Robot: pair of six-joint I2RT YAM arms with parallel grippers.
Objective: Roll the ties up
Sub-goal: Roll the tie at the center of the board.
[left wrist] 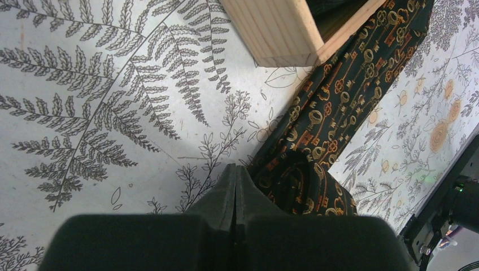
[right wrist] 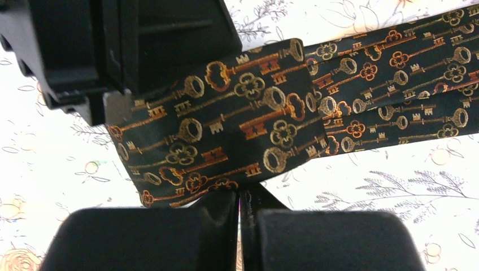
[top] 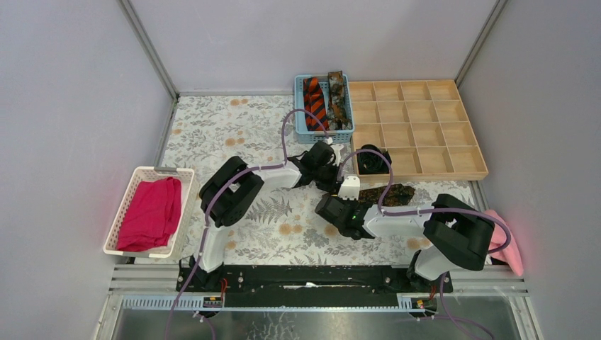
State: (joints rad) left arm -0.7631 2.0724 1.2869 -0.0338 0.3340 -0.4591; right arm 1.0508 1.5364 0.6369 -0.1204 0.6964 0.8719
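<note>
A dark brown tie with a gold key pattern (top: pixel 388 193) lies on the table in front of the wooden tray, its left end partly rolled (left wrist: pixel 302 186). My left gripper (top: pixel 332 178) is shut, its tips (left wrist: pixel 235 169) on the table right beside the roll. My right gripper (top: pixel 351 200) is shut, its tips (right wrist: pixel 240 195) at the near edge of the rolled end (right wrist: pixel 226 124); I cannot tell whether they pinch cloth. A black coiled tie (top: pixel 371 159) sits in a tray compartment. An orange-and-black striped tie (top: pixel 315 103) and a brown mottled tie (top: pixel 338 98) lie in the blue basket (top: pixel 300 120).
The wooden compartment tray (top: pixel 425 127) stands at the back right, its corner (left wrist: pixel 282 34) close to the left gripper. A white basket (top: pixel 127 205) with magenta cloth (top: pixel 150 212) is at the left. A pink cloth (top: pixel 507 244) lies at the right edge.
</note>
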